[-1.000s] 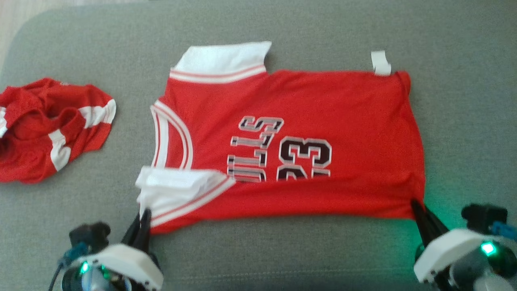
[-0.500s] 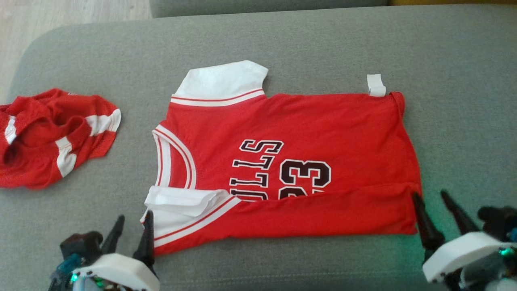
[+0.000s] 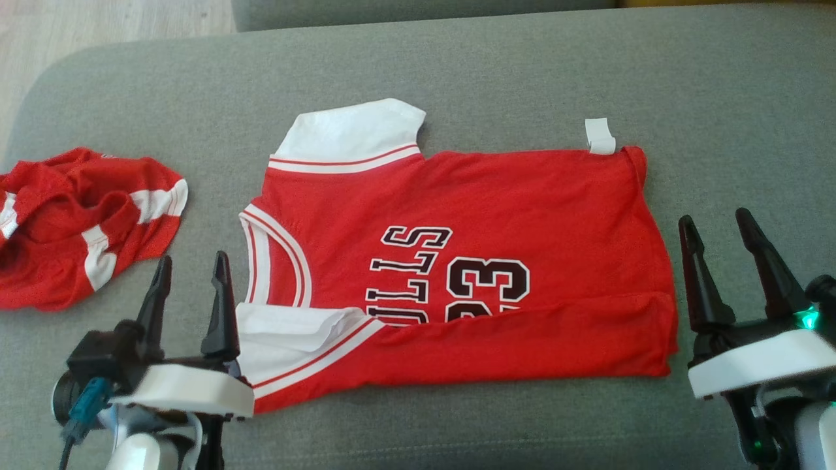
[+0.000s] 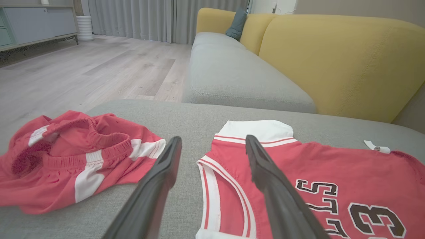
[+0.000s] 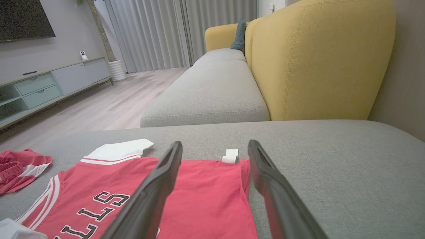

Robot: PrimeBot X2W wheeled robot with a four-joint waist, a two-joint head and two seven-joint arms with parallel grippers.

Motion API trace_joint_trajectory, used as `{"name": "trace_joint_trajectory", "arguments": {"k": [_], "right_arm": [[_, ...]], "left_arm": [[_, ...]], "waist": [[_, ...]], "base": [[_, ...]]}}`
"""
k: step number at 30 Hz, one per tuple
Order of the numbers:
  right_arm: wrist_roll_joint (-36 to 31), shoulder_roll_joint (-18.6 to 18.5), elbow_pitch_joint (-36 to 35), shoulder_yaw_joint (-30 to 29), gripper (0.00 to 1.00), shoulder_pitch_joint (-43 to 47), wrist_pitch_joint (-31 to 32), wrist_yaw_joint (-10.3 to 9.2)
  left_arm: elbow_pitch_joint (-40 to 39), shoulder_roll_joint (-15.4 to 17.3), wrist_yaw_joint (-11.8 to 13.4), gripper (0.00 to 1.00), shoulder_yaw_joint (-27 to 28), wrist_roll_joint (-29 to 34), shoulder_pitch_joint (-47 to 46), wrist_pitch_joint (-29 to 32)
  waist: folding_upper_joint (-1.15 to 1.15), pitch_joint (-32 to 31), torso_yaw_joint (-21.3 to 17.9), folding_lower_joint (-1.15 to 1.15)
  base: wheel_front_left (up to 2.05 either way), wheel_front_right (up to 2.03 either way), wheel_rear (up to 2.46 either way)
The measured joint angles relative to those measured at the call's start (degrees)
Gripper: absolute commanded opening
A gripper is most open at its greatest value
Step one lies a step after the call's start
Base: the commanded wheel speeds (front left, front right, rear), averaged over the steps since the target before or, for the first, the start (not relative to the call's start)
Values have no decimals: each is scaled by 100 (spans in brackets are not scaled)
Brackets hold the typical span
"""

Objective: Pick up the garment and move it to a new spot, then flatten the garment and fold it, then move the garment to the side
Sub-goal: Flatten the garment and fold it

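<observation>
So here's where we're at: the red jersey [image 3: 457, 261] lies spread flat in the middle of the grey sofa cushion [image 3: 522, 59], neckline toward our left, hem toward our right, print facing up. Its near long edge [image 3: 522, 346] is turned over onto the body in a strip that covers the bottom of the 23, and the near white sleeve [image 3: 287, 326] is tucked in with it. We reckon that's the first lengthwise fold, and it's why the jersey sits sideways to us: one gripper for each end of the same edge.

Our left gripper [image 3: 192, 261] hangs just beside the neckline end, fingers spread wide with nothing between them. Our right gripper [image 3: 714, 219] sits just off the hem end, equally wide and empty. Both look clear of the cloth, though from the head camera we can't really tell how high above the cushion they are.

The far white sleeve [image 3: 353, 130] sticks out flat past the far edge, and a small white tag [image 3: 599, 136] pokes out at the far hem corner. Our guess is the far side gets folded in next, so both grippers need to reach across without dragging the strip that's already turned over.

The crumpled red shorts [image 3: 78, 222] sit well apart on our left, so that's something to steer around when the jersey gets shifted aside
</observation>
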Motion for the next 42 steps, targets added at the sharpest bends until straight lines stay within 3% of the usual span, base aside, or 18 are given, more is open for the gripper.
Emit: {"name": "trace_joint_trajectory", "arguments": {"k": [6,12,18,25,31,36,37,38,39,42], "right_arm": [[1,52,32,-3,100,0,1,0],[1,121,34,-4,100,-81,44,0],[1,120,35,86,100,-540,48,0],[1,112,149,289,100,-836,41,0],[2,114,260,371,100,-927,8,0],[20,124,309,371,100,-926,7,0],[20,124,322,371,100,-926,7,-1],[20,124,328,369,100,-927,4,-1],[20,124,336,364,100,-926,-10,0],[20,124,357,319,100,-929,-9,-1]], "left_arm": [[90,4,-34,100,-143,0,-75,101],[767,-33,-475,100,-409,-81,-1238,364],[2059,-244,-943,100,-577,-269,-3187,555],[4084,-240,-1070,100,-502,-311,-4968,609],[5553,-168,-1225,100,-487,-396,-5604,642],[6104,-148,-1295,100,-492,-435,-6004,546],[6229,-148,-1325,83,-497,-481,-6087,546],[6338,-156,-1339,31,-504,-530,-6146,545],[6421,-158,-1354,0,-523,-555,-6175,547],[6696,-209,-1378,0,-634,-667,-6278,616]], "waist": [[0,152,23,0],[0,555,45,0],[0,1122,4,1],[0,1708,-202,2],[0,1962,-466,1],[0,2035,-531,1],[0,2034,-535,1],[0,2032,-533,0],[0,2029,-527,0],[0,1987,-475,0]], "base": [[0,0,0],[0,0,0],[0,0,0],[0,0,0],[0,0,0],[0,0,0],[0,0,0],[0,0,0],[0,0,0],[0,0,0]]}}
